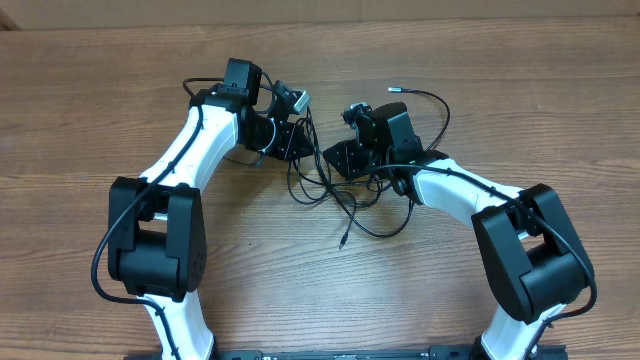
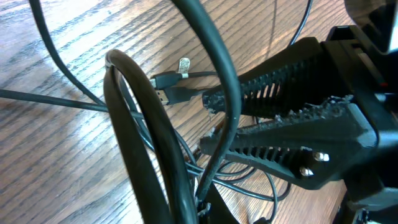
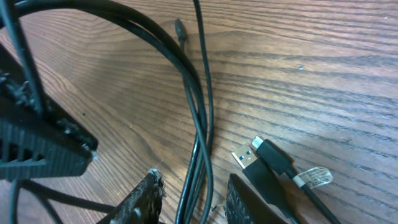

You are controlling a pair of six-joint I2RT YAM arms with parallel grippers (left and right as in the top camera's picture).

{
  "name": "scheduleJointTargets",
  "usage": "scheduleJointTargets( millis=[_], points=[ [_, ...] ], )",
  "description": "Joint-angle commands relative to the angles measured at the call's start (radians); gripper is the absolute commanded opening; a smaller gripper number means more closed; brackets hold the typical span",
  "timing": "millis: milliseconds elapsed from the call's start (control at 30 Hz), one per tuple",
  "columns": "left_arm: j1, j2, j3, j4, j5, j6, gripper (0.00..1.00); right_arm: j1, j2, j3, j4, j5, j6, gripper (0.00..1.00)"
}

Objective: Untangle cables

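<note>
The table [image 1: 90,110] is brown wood, its grain running side to side across the overhead view; in both wrist views the boards carry a dull sheen with patches of pale glare. Past the far edge a lighter tan strip [image 1: 300,8] crosses the top of the overhead view; what it is cannot be told. A black rail [image 1: 350,354] runs along the near edge, with the left arm [image 1: 190,150] and the right arm [image 1: 460,190], both white with black joints, rising near its two ends.

The cables [image 3: 202,146] lie in a loose tangle on the bare wood at the middle of the table, between and under the two grippers, which face each other close together; one strand trails toward the near edge and ends in a small plug tip [image 1: 342,243]; another arcs behind the right arm to a second tip [image 1: 396,90].

The left gripper [image 2: 208,121] has its jaws drawn together; a thick strand crosses its tips, and whether it is pinched cannot be told. The right gripper [image 3: 194,193] has its fingers apart; a bundle of strands runs between them, with no pad seen pressing on it. A silvery USB plug [image 3: 244,157] lies flat on the wood just beside the right gripper's finger; a pale tag [image 3: 314,177] wraps a cord close behind it.
</note>
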Motion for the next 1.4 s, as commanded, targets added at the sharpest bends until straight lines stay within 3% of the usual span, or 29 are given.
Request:
scheduleJointTargets(
  millis=[0, 267, 667, 833, 1300, 1367],
  points=[
    [-0.018, -0.014, 0.015, 0.0, 0.052, 0.023, 0.05, 0.001, -0.029, -0.009, 0.008, 0.033, -0.004, 0.33],
    [-0.05, -0.014, 0.015, 0.003, 0.038, 0.031, 0.05, 0.001, 0.027, -0.009, 0.011, 0.032, 0.0, 0.37],
    [-0.05, -0.014, 0.015, 0.004, 0.01, 0.031, 0.05, 0.014, 0.116, -0.009, 0.039, 0.006, 0.049, 0.36],
    [-0.05, -0.014, 0.015, 0.007, -0.005, 0.03, 0.05, 0.019, 0.117, -0.009, 0.051, 0.004, 0.053, 0.19],
    [-0.05, -0.014, 0.015, 0.008, -0.028, 0.029, 0.05, 0.04, 0.117, -0.009, 0.044, 0.007, 0.052, 0.2],
    [-0.05, -0.014, 0.015, 0.008, -0.028, 0.029, 0.05, 0.04, 0.117, -0.009, 0.044, 0.013, 0.053, 0.12]
  ],
)
